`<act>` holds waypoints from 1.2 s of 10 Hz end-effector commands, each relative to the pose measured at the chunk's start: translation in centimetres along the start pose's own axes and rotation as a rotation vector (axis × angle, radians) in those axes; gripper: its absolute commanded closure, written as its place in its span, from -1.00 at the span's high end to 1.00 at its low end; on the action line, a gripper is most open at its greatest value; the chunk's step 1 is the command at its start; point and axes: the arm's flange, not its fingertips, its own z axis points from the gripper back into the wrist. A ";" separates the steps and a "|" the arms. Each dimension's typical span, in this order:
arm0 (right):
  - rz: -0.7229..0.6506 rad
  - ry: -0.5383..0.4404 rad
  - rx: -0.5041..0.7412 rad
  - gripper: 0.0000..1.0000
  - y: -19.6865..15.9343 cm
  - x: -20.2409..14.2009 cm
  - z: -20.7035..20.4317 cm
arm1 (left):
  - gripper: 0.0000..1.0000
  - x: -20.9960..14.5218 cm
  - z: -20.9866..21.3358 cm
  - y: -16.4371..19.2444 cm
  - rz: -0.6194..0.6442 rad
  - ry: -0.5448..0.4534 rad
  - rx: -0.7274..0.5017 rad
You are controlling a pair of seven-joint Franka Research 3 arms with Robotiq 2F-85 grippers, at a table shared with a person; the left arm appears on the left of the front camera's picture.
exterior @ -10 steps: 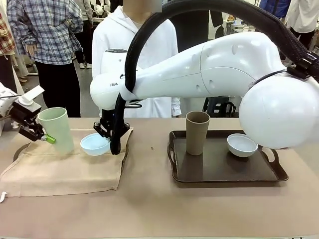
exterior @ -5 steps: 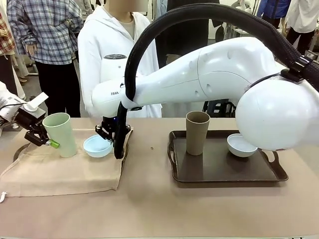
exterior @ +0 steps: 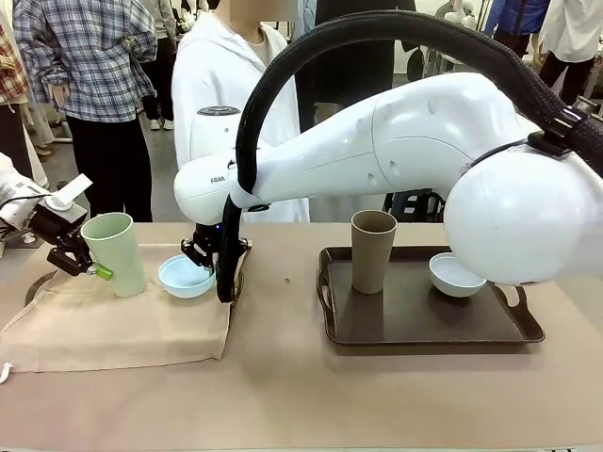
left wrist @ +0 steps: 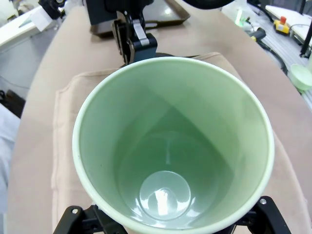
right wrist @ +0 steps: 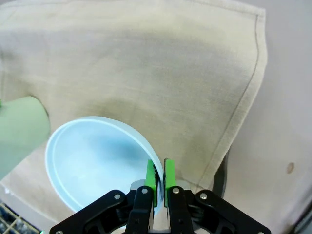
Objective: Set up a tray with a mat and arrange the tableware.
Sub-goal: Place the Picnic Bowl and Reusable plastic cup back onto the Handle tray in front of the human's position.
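At the left of the front view, my left gripper (exterior: 92,267) is shut on the pale green cup (exterior: 115,254), which stands upright over the tan mat (exterior: 113,325). The cup's inside (left wrist: 170,146) shows in the left wrist view, with my left gripper (left wrist: 168,222) clamped around it. My right arm reaches across the table. My right gripper (exterior: 205,250) pinches the rim of the light blue bowl (exterior: 185,276) beside the cup. Its green pads (right wrist: 152,183) clamp the bowl (right wrist: 92,163) low over the mat (right wrist: 146,73). The tan-brown cup (exterior: 372,250) and white bowl (exterior: 458,274) stand on the right tray (exterior: 424,334).
The mat covers a dark tray whose rim (exterior: 36,282) shows at its left edge and near my right gripper (right wrist: 222,178). A person in white stands at the far side behind my right arm. Bare table lies between the two trays and along the front edge.
Over the last second the green cup has shifted slightly right onto the mat, and the blue bowl has moved a little right. Since half a second ago almost nothing has moved.
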 end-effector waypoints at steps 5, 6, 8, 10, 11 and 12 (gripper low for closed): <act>-0.008 -0.020 0.000 1.00 -0.6 -0.4 0.9 | 1.00 -0.3 0.3 0.4 0.066 0.029 0.000; -0.010 -0.024 -0.004 1.00 -0.7 -0.6 1.3 | 1.00 -0.4 0.6 0.3 0.092 0.059 -0.003; -0.008 -0.028 -0.025 0.56 -0.8 -1.3 2.5 | 1.00 -0.2 1.7 -0.1 0.153 0.131 0.007; -0.018 -0.023 -0.044 0.66 -1.0 -1.9 3.7 | 1.00 1.2 2.9 -1.0 0.188 0.224 0.008; -0.027 -0.028 -0.055 0.66 -1.3 -2.5 4.5 | 1.00 2.8 3.8 -1.7 0.233 0.291 0.026; -0.049 -0.021 -0.066 0.66 -1.6 -3.0 5.6 | 1.00 5.1 4.7 -2.4 0.307 0.346 0.025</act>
